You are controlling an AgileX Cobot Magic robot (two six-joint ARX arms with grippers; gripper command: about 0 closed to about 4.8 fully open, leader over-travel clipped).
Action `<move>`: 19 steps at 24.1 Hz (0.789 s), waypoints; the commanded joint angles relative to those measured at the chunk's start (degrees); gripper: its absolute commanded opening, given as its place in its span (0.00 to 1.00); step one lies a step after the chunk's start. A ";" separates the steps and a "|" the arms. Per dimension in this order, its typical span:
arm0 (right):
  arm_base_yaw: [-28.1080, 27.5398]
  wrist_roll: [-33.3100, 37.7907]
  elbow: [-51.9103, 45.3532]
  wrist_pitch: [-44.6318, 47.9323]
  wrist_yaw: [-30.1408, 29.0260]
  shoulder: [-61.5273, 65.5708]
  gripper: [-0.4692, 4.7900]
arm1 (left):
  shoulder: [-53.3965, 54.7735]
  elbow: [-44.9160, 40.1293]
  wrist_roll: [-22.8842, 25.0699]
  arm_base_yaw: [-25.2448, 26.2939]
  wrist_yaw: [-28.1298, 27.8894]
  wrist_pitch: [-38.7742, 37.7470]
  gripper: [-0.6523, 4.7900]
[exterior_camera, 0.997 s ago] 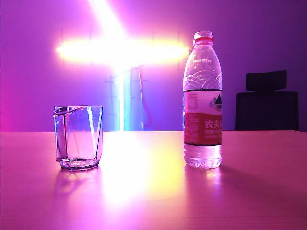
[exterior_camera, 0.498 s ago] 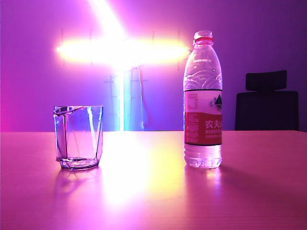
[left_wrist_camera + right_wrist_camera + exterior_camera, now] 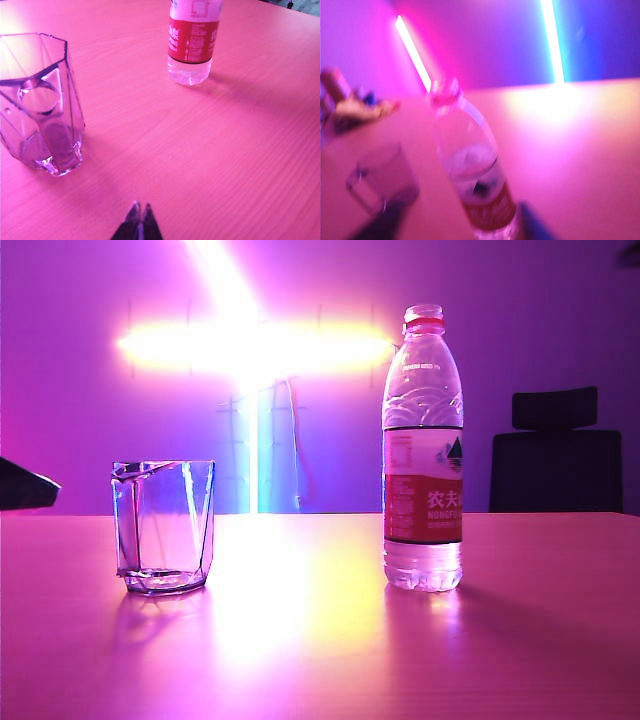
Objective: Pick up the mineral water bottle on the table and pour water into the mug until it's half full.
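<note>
a robot's two arms frame a glossy pink-lit table [image 3: 320, 640] with a pouring job not yet begun. nearest in the left wrist view, the left gripper [image 3: 139, 220] shows only its two dark fingertips [image 3: 133, 215], pressed together into a narrow point low over bare wood, touching nothing. beyond it, at about ten o'clock from those tips, stands the mug [image 3: 40, 105], a clear faceted tumbler, upright and apparently empty. farther off, at about one o'clock, the mineral water bottle [image 3: 193, 42] stands upright on the wood, its red-and-white label facing the camera and its upper part cut off by the picture's edge. in the exterior view the mug [image 3: 163, 527] sits left of centre and the bottle [image 3: 423, 450] right of centre, well apart, the bottle's red neck ring showing and no cap on its mouth; a dark shape [image 3: 25, 485] juts in at nine o'clock just left of the mug, too little of it visible to name with certainty. behind the table glow crossed neon lights [image 3: 250, 345], with a dark office chair [image 3: 556, 455] at three o'clock. the right wrist view is blurred: bottle [image 3: 470, 170] near, mug [image 3: 385, 182] beside it; the right gripper itself cannot be made out there, so whether it is wide or narrow cannot be told.
</note>
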 commanded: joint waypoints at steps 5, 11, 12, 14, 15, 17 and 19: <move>13.81 -10.80 0.15 20.39 8.94 28.17 1.00 | -3.19 0.22 -0.15 0.04 0.33 0.81 0.12; 13.92 -11.74 0.92 53.79 8.83 60.67 1.00 | -3.63 0.22 -0.15 0.04 0.33 0.74 0.12; 13.94 -11.72 2.16 59.23 8.85 67.52 1.00 | -3.65 0.22 -0.15 0.09 0.33 0.76 0.12; 13.94 -11.50 4.37 64.78 8.85 74.93 1.00 | -3.63 0.22 -0.15 0.09 0.33 0.74 0.12; 13.94 -11.50 5.07 66.23 8.92 76.89 1.00 | -3.63 0.22 -0.15 0.11 0.33 0.76 0.12; 13.94 -11.47 7.65 69.66 8.90 81.92 1.00 | -3.63 0.22 -0.15 0.11 0.33 0.76 0.12; 13.94 -11.47 9.97 69.72 8.41 84.46 1.00 | -3.63 0.22 -0.15 0.11 0.33 0.74 0.12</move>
